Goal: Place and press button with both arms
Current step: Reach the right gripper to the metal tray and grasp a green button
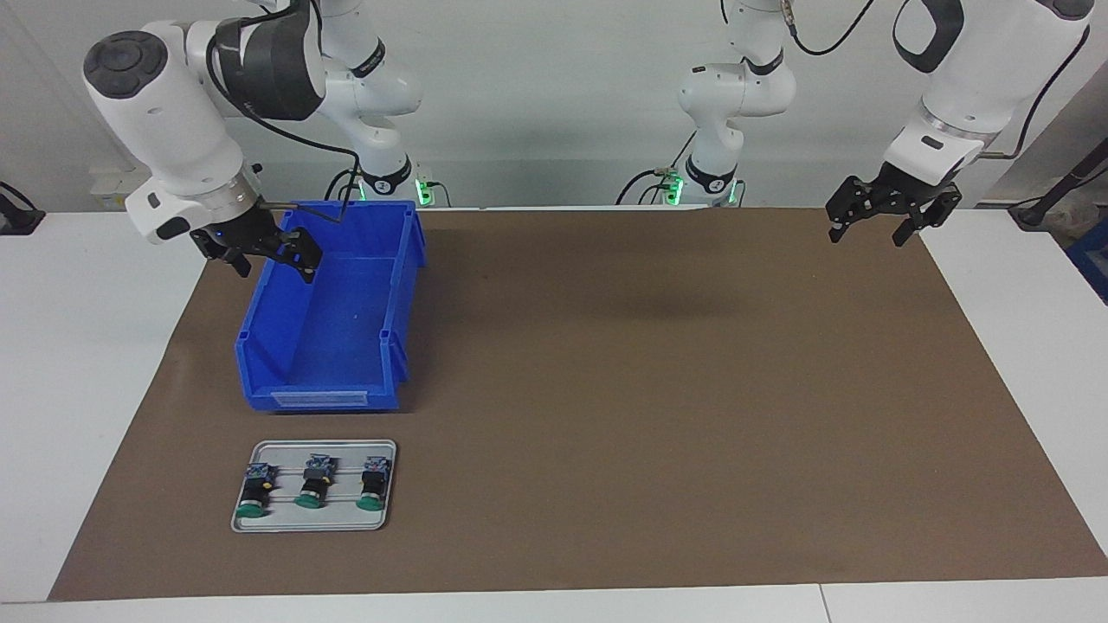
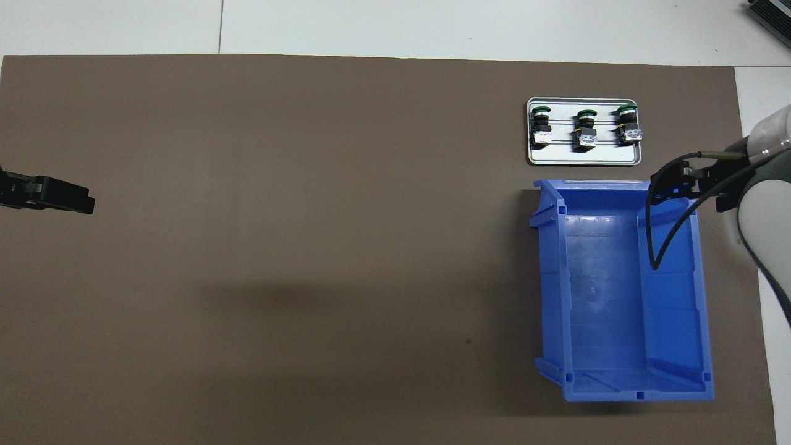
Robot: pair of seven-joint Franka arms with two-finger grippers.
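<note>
While nothing had yet been picked up, you had the right gripper [image 1: 264, 251] raised over the outer wall of the blue bin [image 1: 346, 381], at the right arm's end of the table, its jaws spread wide and empty. Farther from the robots than the bin, just beside its short front wall, the grey tray [image 1: 260, 519] carried three buttons [image 1: 312, 483] lying on their sides in a row, green caps pointing away from the robots. None had been touched.

For the pick, you would have done well to carry that gripper forward past the bin's front wall before lowering it, so the fingers cleared the rim. Judging by how the buttons lay, a grasp across the black body, between cap and base block, looked the surest; the neighbours sat close, so the end button nearest the gripper seemed the easiest first choice.

Across the brown mat [image 1: 649, 389], the middle lay bare. At the left arm's end, the left gripper [image 1: 874, 221] waited raised above the mat's side edge, likewise wide open and holding nothing, ready for its share of the pressing.
</note>
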